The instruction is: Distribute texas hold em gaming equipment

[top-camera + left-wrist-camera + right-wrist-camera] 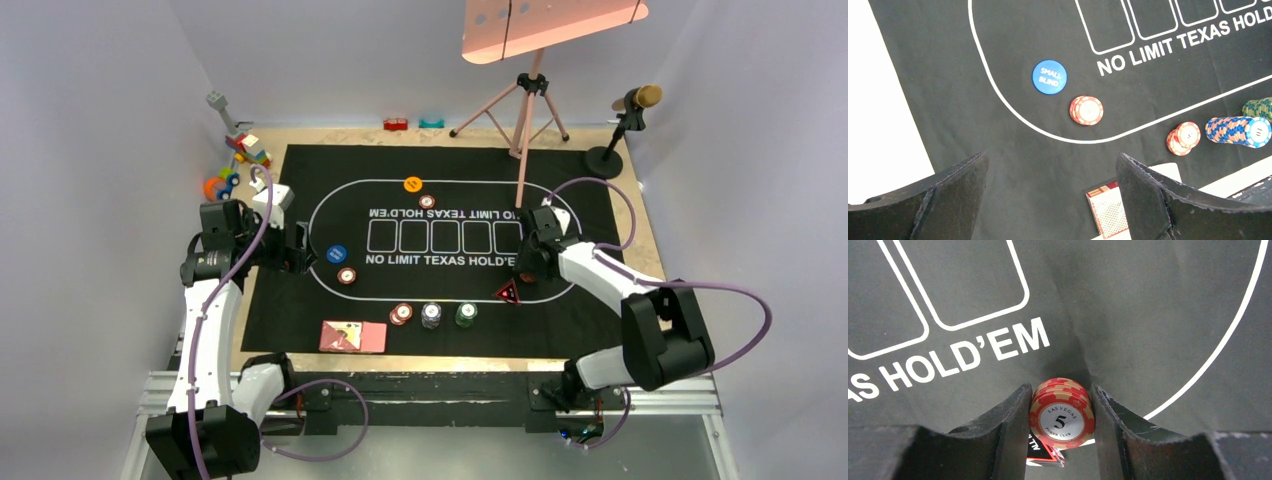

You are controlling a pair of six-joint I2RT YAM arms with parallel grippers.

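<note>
My right gripper [1062, 390] is shut on a small stack of red poker chips [1062, 412], pads against both sides, over the right end of the mat's oval [527, 274]. The red triangular marker [1045, 456] lies just below the stack. My left gripper [1051, 165] hangs open with nothing between its fingers, above the mat's left side [300, 250]. Ahead of it are the blue button [1049, 77] and a red chip stack [1087, 110]. Red [401, 313], blue-and-orange and green [466, 314] stacks and the pink-backed cards [352, 336] sit near the front. An orange button [412, 184] and a red chip [427, 201] lie at the far side.
The black printed mat [300, 170] covers most of the table. Colourful toy blocks [240, 155] lie at the back left. A pink tripod [525, 110] and a black microphone stand [618, 140] rise at the back right. Grey walls close in both sides.
</note>
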